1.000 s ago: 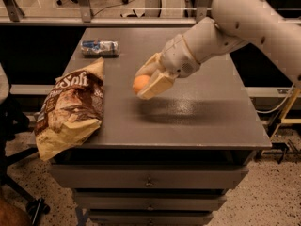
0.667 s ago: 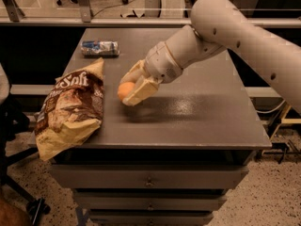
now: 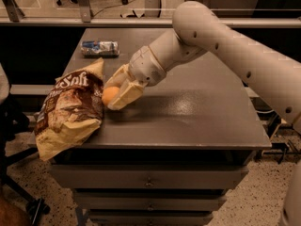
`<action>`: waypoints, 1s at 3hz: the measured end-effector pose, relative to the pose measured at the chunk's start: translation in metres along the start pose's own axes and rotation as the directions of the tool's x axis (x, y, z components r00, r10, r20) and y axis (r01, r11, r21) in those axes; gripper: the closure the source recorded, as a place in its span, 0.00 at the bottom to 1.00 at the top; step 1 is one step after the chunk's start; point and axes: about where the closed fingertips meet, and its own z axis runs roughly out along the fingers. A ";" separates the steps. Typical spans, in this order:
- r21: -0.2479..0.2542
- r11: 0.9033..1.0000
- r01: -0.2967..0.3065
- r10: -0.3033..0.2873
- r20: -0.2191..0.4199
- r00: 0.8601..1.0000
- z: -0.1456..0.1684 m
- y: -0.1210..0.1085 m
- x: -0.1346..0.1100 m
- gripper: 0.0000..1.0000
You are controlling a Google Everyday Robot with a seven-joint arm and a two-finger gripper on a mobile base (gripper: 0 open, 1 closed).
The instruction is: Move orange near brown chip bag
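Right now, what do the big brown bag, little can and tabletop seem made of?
The brown chip bag: crinkled, glossy film, probably plastic. The can: shiny blue-silver, likely metal. The table: smooth, dull-sheened top, perhaps laminate or painted metal. The claw, beside the bag, grips the orange: matte peel.

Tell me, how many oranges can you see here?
1. The orange is in the gripper, jaws shut on it, beside the brown chip bag. Others could hide behind the bag.

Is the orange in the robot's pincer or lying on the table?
In the pincer, which is shut around the orange, just beside the brown chip bag, low over the table.
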 end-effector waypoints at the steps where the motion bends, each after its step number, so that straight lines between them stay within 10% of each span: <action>1: -0.026 0.999 -0.036 0.035 -0.021 0.999 0.009 0.003 0.013 1.00; 2: -0.025 0.997 -0.070 0.069 -0.038 0.997 0.011 0.004 0.025 1.00; 3: -0.030 0.997 -0.068 0.067 -0.037 0.997 0.013 0.005 0.024 0.75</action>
